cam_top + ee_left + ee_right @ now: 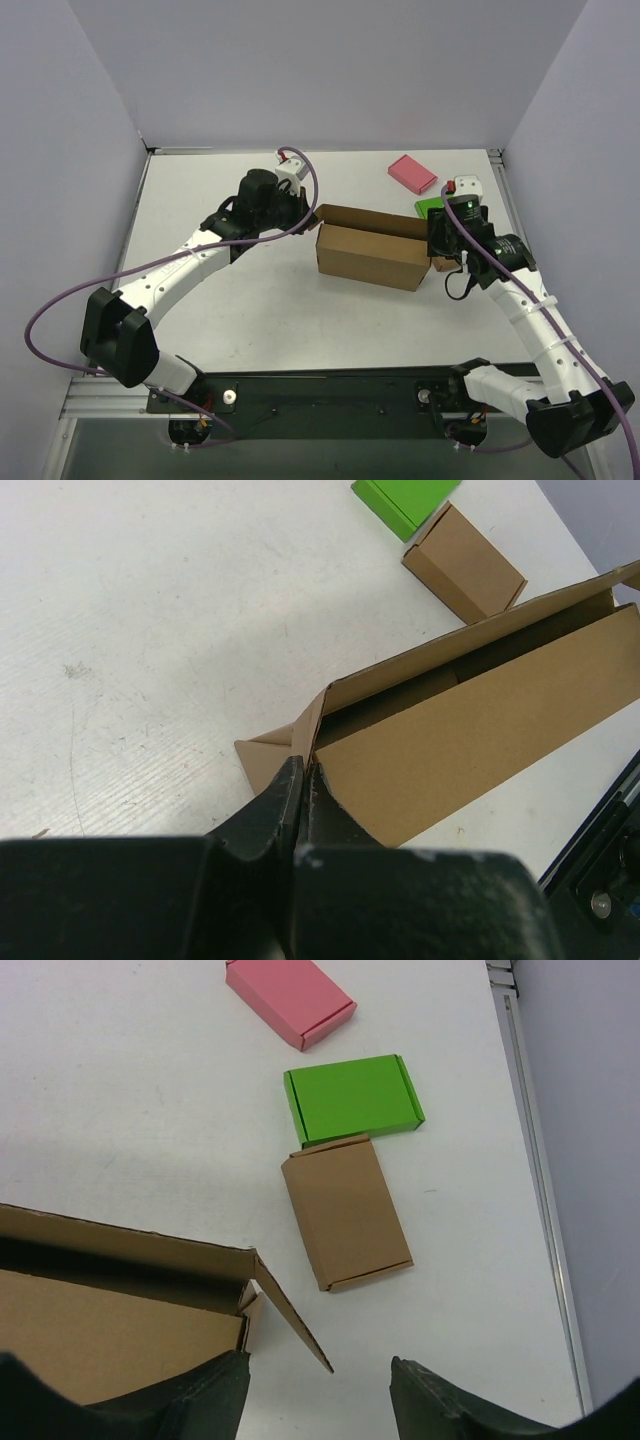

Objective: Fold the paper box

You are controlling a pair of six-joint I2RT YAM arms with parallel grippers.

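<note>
The paper box (370, 255) is a long brown cardboard box standing in the middle of the table, with its top open. My left gripper (308, 214) is at the box's left end. In the left wrist view the fingers (300, 780) are pressed together on the thin end flap (308, 725) of the box (480, 730). My right gripper (441, 243) is at the box's right end, open. In the right wrist view (320, 1385) a side flap (290, 1310) sticks out between the spread fingers and touches neither.
A small brown block (345, 1210), a green block (352, 1098) and a pink block (290, 998) lie beyond the box's right end. The green block (430, 207) and pink block (412, 173) lie at the back right. White walls enclose the table on three sides.
</note>
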